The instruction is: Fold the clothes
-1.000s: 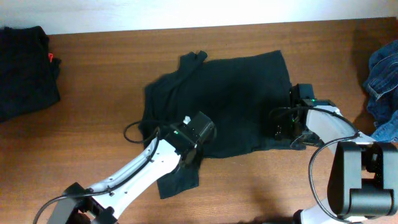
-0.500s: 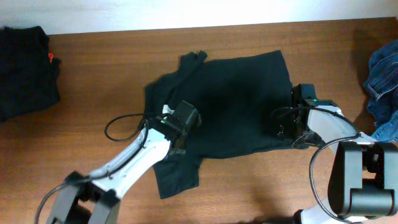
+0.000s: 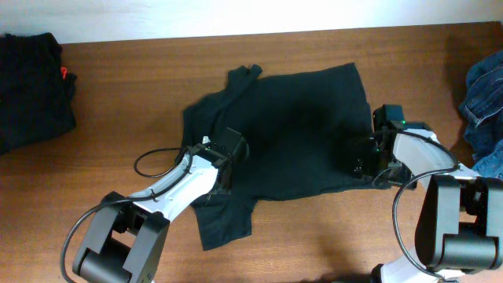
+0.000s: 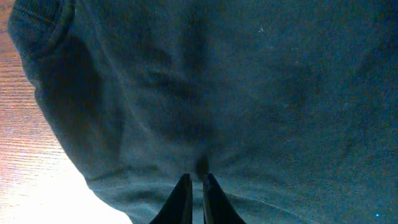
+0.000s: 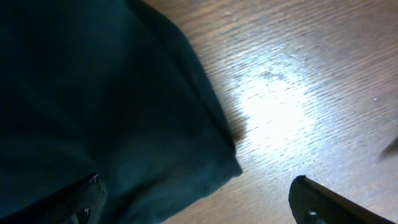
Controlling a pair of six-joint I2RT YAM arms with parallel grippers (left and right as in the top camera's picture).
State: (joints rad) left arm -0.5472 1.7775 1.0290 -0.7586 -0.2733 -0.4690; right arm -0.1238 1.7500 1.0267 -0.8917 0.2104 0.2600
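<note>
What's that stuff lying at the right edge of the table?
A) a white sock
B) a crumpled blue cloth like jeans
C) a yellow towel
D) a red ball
B: a crumpled blue denim-looking cloth lies at the right edge of the table, apart from the black T-shirt spread in the middle.

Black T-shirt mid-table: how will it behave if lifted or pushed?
Likely floppy: the black T-shirt lies flat with rumpled edges, and creases gather at the shut left pincer, so it should drape from any pinch. Pushed, it would probably bunch rather than slide whole on the wooden table. Probably light, not fragile.
</note>
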